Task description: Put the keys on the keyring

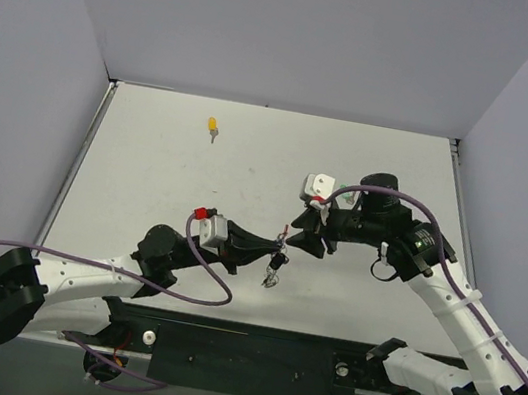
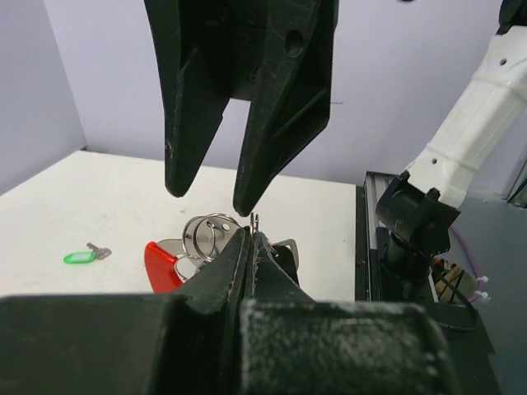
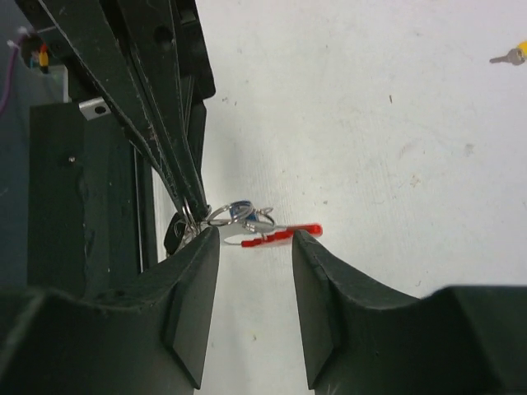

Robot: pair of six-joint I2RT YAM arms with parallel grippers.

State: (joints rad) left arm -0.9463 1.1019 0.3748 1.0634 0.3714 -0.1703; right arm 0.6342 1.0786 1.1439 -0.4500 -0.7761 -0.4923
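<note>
Red and silver together, the keyring [image 3: 280, 236] hangs above the table [image 1: 144, 188], held by the left gripper alone. It is a thin red strip with a couple of bright split rings [image 2: 207, 231] bunched at one end and a dark piece [image 3: 174, 236], perhaps a black-headed key, dangling beside them.

The left gripper [image 2: 251, 234] is pinched fully closed on a thin metal part of the keyring. The right gripper [image 3: 255, 239] is just short of the red strip with its jaws partly apart, gripping nothing.

A yellow key [image 1: 213, 127] lies well beyond the keyring, toward the far edge. A green key [image 2: 80, 256] lies on the table off to the keyring's side.

The step in hand looks like passing the keyring from the left gripper to the right. To do it well, the right jaws should take the red strip squarely, clear of the rings, so the left grip is not twisted.
</note>
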